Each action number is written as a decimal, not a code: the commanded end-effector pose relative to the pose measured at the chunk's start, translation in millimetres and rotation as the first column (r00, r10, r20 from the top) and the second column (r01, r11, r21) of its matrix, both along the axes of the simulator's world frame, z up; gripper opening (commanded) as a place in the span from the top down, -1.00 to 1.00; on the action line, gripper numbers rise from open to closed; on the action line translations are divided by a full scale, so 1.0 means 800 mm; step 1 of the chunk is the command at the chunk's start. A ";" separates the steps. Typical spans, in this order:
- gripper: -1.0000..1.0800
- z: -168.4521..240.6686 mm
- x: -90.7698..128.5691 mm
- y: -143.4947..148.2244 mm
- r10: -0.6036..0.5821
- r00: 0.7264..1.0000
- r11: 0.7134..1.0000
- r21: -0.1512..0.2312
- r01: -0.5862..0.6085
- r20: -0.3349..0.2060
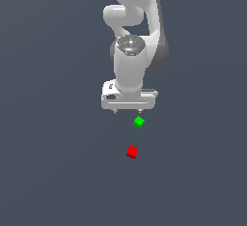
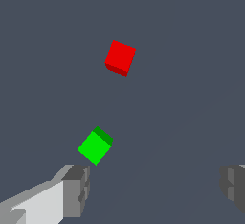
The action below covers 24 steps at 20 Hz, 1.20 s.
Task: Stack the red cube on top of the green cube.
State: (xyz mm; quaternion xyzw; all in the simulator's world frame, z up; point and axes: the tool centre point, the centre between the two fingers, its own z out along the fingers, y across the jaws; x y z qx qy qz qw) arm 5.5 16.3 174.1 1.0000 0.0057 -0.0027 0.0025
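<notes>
The red cube [image 1: 132, 151] lies on the dark grey floor, nearer the camera than the green cube [image 1: 139, 122] in the exterior view. The two cubes are apart, not touching. My gripper [image 1: 127, 110] hangs above the floor, just behind the green cube and a little to the exterior view's left of it. It is open and empty. In the wrist view the fingers [image 2: 76, 189] stand wide apart, with the green cube [image 2: 95, 146] just beyond one fingertip and the red cube [image 2: 120, 57] farther off.
A plain dark grey floor [image 1: 48, 172] spreads all around. The white arm [image 1: 132, 32] rises behind the gripper. No other objects show.
</notes>
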 end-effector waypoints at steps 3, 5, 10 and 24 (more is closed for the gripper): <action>-0.92 -0.016 0.016 0.007 -0.042 0.999 0.999 0.000 0.042 0.000; -0.92 -0.025 0.026 0.011 -0.067 0.998 0.998 0.000 0.067 0.001; -0.92 -0.052 0.055 0.020 -0.139 0.990 0.990 0.001 0.139 0.002; -0.92 -0.116 0.130 0.031 -0.313 0.950 0.950 0.004 0.313 0.005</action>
